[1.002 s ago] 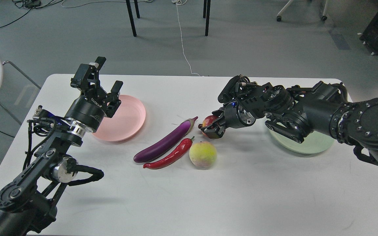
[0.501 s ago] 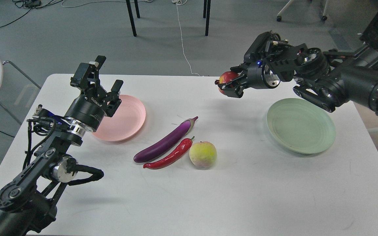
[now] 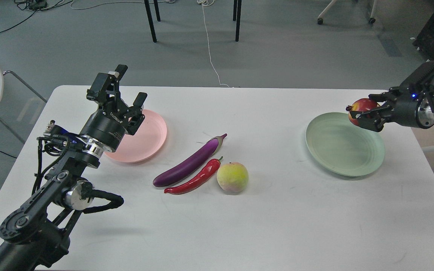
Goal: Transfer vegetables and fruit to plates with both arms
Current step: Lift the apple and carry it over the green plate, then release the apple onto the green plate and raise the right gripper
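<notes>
White table (image 3: 277,226) on a grey floor, and my right gripper (image 3: 364,113) has its jaws clamped on the pomegranate (image 3: 359,107), held in the air at the far right rim of the green plate (image 3: 343,150). My left gripper (image 3: 126,88) hangs with its jaws spread apart and nothing between them, over the far-left edge of the pink plate (image 3: 149,137). Mid-table, the eggplant (image 3: 188,163) and chili pepper (image 3: 196,180) lie side by side, the peach (image 3: 232,177) just right of the chili.
</notes>
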